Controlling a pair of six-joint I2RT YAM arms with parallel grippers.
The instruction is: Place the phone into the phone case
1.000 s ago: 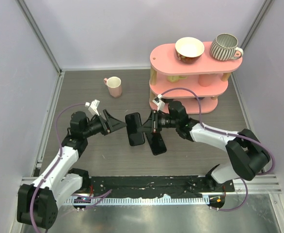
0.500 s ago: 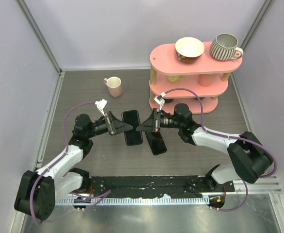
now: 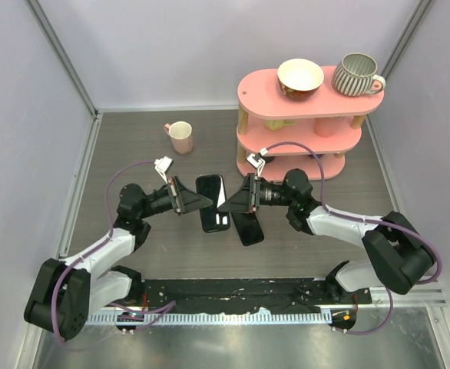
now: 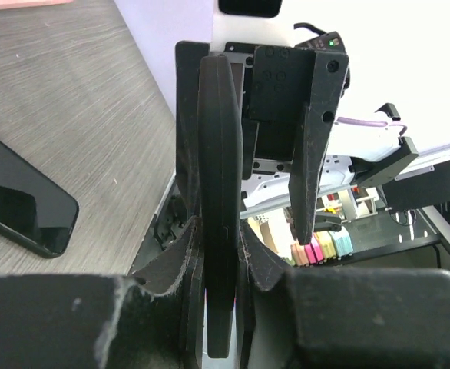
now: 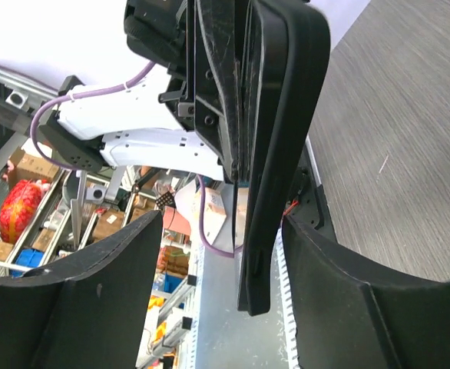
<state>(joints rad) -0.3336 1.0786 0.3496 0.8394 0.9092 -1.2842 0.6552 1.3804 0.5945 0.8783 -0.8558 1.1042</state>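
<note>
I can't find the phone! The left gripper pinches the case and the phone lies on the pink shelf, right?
Not quite. The left gripper does pinch the phone case, but the phone lies on the table, not the pink shelf; the top external view shows it.

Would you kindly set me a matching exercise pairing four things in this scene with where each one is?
Things:
1. phone case
2. phone
3. pink mug
4. grey ribbed mug

Places:
A. on the top tier of the pink shelf
B. lying flat on the table
C. clamped in the left gripper
D. standing on the table, left of the shelf

Pairs: 1-C, 2-B, 3-D, 4-A
</note>
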